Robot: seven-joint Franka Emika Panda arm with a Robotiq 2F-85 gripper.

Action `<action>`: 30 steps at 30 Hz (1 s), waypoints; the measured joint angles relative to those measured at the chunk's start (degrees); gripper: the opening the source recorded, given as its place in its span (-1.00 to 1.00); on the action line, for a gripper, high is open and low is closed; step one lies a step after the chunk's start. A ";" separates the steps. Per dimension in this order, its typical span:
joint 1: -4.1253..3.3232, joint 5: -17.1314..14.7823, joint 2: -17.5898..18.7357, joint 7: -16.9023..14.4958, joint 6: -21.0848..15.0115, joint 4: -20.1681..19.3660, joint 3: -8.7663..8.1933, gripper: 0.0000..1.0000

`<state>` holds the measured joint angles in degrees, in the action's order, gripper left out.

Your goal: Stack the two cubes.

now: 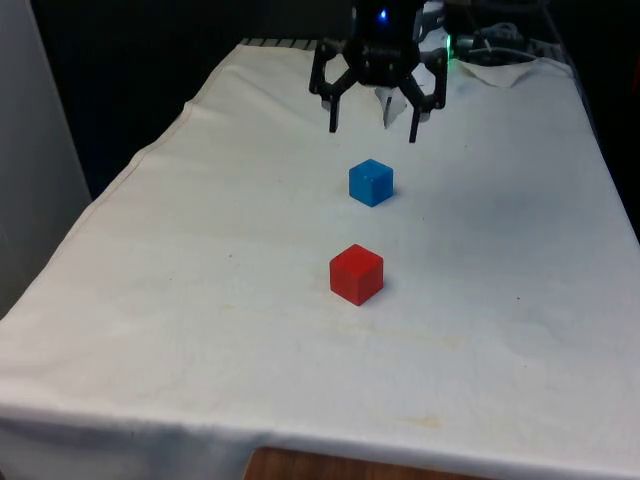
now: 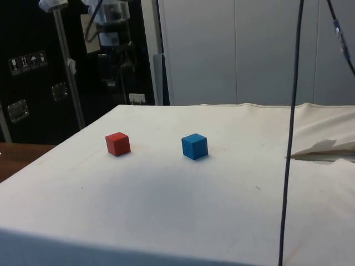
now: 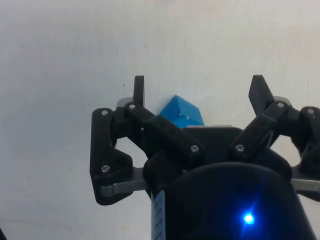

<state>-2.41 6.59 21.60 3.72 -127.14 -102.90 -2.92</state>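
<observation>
White cloth spreads under the blue cube and red cube, which we see sitting near each other but apart, while above the blue one our gripper hangs spread wide, holding nothing.

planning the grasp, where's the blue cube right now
The small blue cube sits on the white tablecloth, apart from the small red cube nearer the front camera, with the open black gripper hovering above it.

You have two cubes on the counter: one blue cube and one red cube.
</observation>
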 measured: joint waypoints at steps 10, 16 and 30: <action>0.11 -1.55 6.42 0.00 -0.11 6.36 0.00 1.00; 0.17 -3.15 9.51 0.00 -0.29 8.94 0.00 1.00; 0.34 -6.93 14.04 1.03 -1.15 11.46 0.00 1.00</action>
<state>-2.06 -0.34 35.64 4.76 -128.29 -91.44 -2.92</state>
